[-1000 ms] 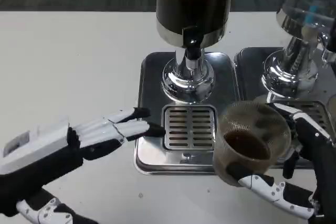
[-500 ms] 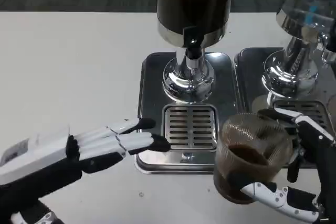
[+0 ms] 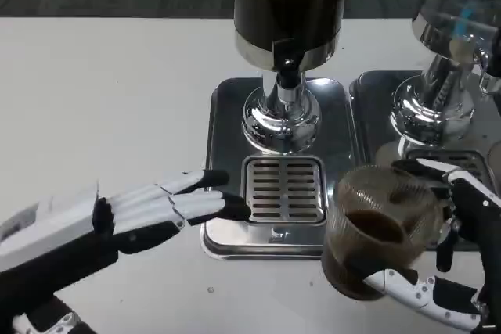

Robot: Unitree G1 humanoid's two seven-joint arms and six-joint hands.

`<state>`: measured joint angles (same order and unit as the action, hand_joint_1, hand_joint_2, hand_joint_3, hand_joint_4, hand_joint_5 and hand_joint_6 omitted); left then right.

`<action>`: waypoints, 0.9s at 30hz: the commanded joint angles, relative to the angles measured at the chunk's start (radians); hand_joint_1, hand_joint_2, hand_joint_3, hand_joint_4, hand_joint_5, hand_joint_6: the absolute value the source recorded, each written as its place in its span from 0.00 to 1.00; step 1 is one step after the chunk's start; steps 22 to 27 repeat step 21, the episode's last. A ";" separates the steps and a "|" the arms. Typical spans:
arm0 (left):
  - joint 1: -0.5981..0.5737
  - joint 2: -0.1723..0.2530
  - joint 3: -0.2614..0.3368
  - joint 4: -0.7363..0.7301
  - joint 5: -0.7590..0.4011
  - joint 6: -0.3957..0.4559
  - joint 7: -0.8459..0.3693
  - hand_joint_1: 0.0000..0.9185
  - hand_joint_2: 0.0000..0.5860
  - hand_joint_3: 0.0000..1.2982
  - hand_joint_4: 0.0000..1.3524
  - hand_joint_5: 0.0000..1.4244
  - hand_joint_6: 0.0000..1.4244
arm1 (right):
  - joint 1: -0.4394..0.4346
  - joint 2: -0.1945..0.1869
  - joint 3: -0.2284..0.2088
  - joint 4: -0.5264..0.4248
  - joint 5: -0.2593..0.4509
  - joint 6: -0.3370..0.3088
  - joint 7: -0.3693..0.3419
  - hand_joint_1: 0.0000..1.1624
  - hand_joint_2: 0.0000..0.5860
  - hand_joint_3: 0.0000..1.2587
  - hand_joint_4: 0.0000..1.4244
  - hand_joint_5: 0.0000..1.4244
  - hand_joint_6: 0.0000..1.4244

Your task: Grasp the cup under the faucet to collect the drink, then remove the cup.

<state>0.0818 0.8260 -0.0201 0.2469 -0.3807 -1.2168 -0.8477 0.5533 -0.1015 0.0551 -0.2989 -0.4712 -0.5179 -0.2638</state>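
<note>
The right hand (image 3: 438, 271) grasps the cup (image 3: 378, 228), fingers wrapped round its wall from behind and below. The cup holds dark drink in its lower part and sits off the near right corner of the drip tray (image 3: 227, 115), clear of the faucet (image 3: 286, 68) and tilted a little toward the camera. Collecting looks done; what remains is carrying the cup away and setting it down.

To do that well, the cup should be brought level first, since the tilt puts the liquid nearer the near rim. A slow, steady move toward the near edge of the bench (image 3: 117, 84), away from the drip tray, would suit, with the grip unchanged.

The left hand (image 3: 149, 213) is released, fingers stretched flat and apart, their tips hovering above the drip tray's near left rim beside the grate (image 3: 283, 189). A second dispenser base (image 3: 434, 107) stands right of the drip tray, just behind the cup, so room is tight there. The open bench lies left of the drip tray and in front of it.
</note>
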 commanded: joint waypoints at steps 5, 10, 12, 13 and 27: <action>0.002 0.011 -0.002 0.003 0.009 -0.005 -0.004 0.00 0.15 0.10 0.02 0.01 0.03 | -0.022 0.011 -0.012 -0.009 0.020 -0.055 -0.019 0.73 0.27 0.57 0.55 0.67 0.88; -0.003 0.008 -0.005 0.007 0.009 -0.002 -0.005 0.00 0.15 0.10 0.02 0.01 0.03 | -0.019 0.015 -0.018 -0.012 0.016 -0.058 -0.022 0.74 0.27 0.58 0.55 0.68 0.88; -0.005 0.007 -0.007 0.010 0.009 -0.001 -0.006 0.00 0.15 0.10 0.02 0.01 0.03 | -0.019 0.017 -0.021 -0.013 0.015 -0.060 -0.024 0.74 0.27 0.58 0.55 0.68 0.88; -0.006 0.007 -0.007 0.010 0.008 -0.001 -0.006 0.00 0.15 0.10 0.02 0.01 0.03 | -0.018 0.018 -0.023 -0.013 0.014 -0.062 -0.024 0.74 0.27 0.58 0.55 0.68 0.88; -0.013 0.008 -0.010 0.018 0.005 0.003 -0.009 0.00 0.15 0.10 0.02 0.01 0.03 | -0.018 0.025 -0.029 -0.010 0.012 -0.071 -0.027 0.74 0.26 0.59 0.56 0.68 0.89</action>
